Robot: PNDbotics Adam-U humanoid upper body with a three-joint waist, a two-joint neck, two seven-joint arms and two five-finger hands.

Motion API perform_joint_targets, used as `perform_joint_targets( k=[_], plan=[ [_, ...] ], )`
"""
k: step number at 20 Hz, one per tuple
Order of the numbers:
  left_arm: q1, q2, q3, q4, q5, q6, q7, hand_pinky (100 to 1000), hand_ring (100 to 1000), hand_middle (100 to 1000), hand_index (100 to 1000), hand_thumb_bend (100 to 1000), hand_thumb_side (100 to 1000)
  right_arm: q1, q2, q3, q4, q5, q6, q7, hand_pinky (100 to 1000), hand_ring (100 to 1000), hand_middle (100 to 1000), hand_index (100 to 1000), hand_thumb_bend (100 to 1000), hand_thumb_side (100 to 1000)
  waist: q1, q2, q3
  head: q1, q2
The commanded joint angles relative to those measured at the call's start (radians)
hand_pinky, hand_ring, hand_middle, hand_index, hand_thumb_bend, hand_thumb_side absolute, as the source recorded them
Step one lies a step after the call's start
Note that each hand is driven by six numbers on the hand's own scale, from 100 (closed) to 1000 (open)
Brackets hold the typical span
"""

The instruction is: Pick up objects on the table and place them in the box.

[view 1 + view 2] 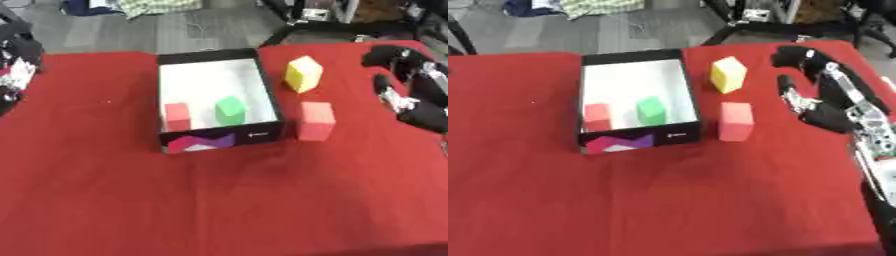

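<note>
A black box (219, 137) with a white inside stands on the red table (219, 205), left of centre. Inside it are a red block (178, 116) and a green block (231, 110). Just right of the box, a yellow block (303, 73) stands tilted on the cloth, with a pink block (316, 120) nearer to me. My right hand (829, 97) hovers open to the right of both blocks, fingers stretched toward them, touching neither. At the left edge only part of my left hand (16, 70) shows, far from the box.
The red cloth covers the whole near half of the table. Beyond the far edge lie grey floor, black chair legs (737, 27) and some cloth items (597, 6).
</note>
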Motion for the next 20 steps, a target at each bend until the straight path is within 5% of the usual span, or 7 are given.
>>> perform_joint_targets(
  k=[1,6,9,20],
  plan=[
    [0.009,-0.036,0.02,0.001,-0.002,0.002,0.011,781,538,603,874,291,821,-0.063,-0.058,0.044,0.089,0.035,-0.083,0.102,1000,996,947,977,100,663,-0.004,-0.018,0.003,-0.022,-0.015],
    [0.02,-0.069,0.018,0.016,-0.009,0.0,0.002,781,538,603,876,278,835,-0.138,-0.06,0.1,0.206,0.159,-0.186,0.277,1000,1000,985,994,100,838,-0.005,-0.019,0.004,-0.036,-0.019],
    [0.02,-0.081,0.016,0.021,-0.011,0.001,-0.002,781,537,602,876,277,839,-0.165,-0.038,0.111,0.262,0.279,-0.24,0.32,1000,1000,998,1000,100,870,-0.004,-0.02,0.002,-0.042,-0.018],
    [0.029,-0.107,0.004,0.03,-0.014,0.004,-0.022,782,537,602,878,275,850,-0.202,0.049,0.096,0.408,0.639,-0.34,0.212,1000,1000,991,1000,100,871,0.001,-0.021,0.004,-0.054,-0.014]
  ],
)
